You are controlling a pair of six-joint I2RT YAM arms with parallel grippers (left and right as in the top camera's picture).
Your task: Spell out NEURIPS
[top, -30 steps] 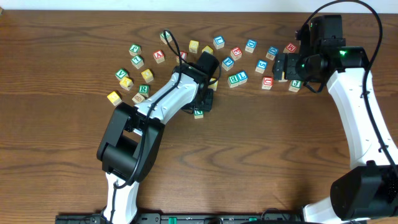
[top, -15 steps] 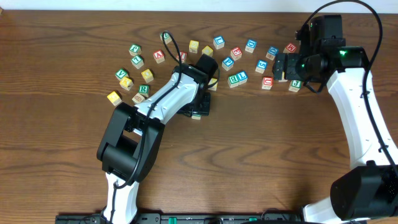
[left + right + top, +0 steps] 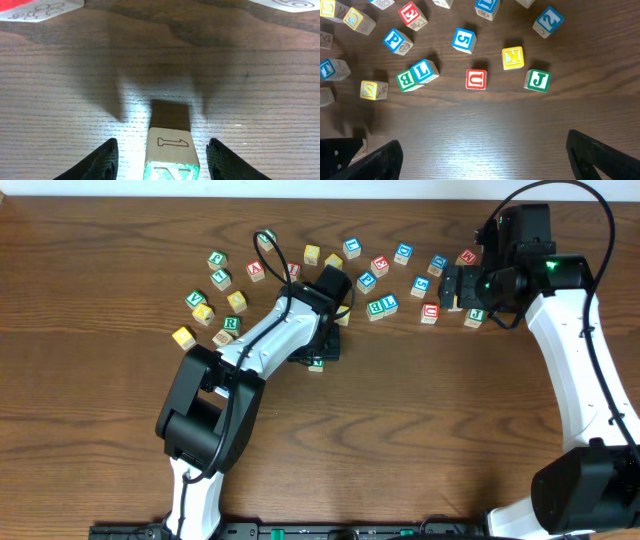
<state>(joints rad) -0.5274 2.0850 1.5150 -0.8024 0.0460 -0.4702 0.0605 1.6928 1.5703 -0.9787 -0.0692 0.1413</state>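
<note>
Lone green-framed cube [image 3: 172,155] on bare counter [image 3: 260,100], likely starting the word.
Straddles it, left claw [image 3: 161,144] apart; right claw [image 3: 485,155] spread empty.

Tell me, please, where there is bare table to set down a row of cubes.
The widest bare patch is the table between the left arm and the right arm, on the near side of the red U cube. The band of scattered cubes along the far side is crowded.
</note>
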